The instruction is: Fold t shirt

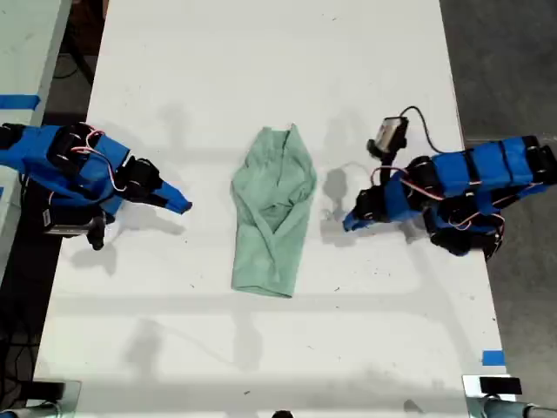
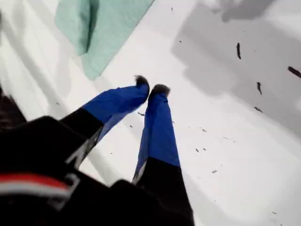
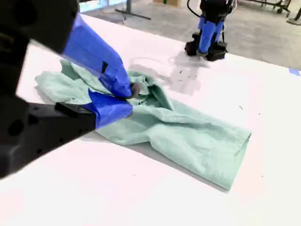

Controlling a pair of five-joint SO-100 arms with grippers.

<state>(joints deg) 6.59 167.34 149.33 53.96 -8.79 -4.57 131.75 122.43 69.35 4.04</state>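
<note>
T shirt (image 1: 274, 212) lay bunched lengthwise mid white surface (image 1: 261, 52), between both arms. My first gripper (image 2: 149, 86): fingers closed tip to tip, empty, over bare surface near the shirt. My second gripper (image 3: 128, 99): fingers nearly closed; whether they pinched cloth, can't tell.

- You see the t shirt (image 1: 274, 213) in plain pale mint green, with no print.
- The surface (image 1: 261, 70) is white, marked with a few small dark specks.
- My first end effector (image 2: 149, 89) has bright blue fingers with black tips on a black body.
- My second end effector (image 3: 129, 96) is the same blue and black.
- Blue tape (image 1: 493, 357) marks the surface's edge at the exterior view's right.
</note>
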